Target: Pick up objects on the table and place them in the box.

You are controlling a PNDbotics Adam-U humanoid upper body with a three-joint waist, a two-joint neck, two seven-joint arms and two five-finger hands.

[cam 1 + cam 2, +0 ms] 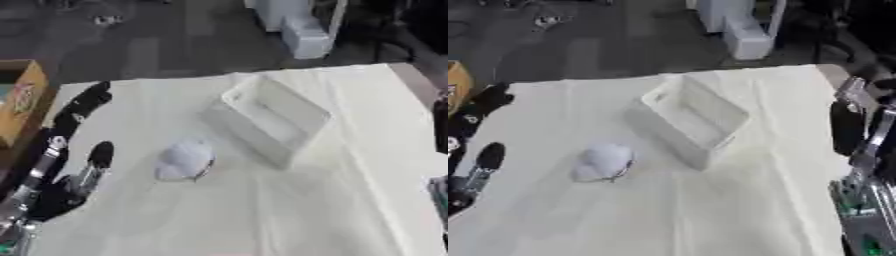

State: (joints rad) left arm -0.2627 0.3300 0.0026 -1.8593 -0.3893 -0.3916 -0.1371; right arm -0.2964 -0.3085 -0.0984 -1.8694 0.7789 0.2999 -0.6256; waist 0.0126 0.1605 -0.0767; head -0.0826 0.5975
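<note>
My left hand sits at the counter's left edge, fingers straight and spread — holding nothing. Just to its right lies a pale rounded object on the cloth, apart from the fingers. Further right stands the white box, angled. My right hand shows at the right edge — I cannot tell its fingers' state.

Right hand cut by frame edge
</note>
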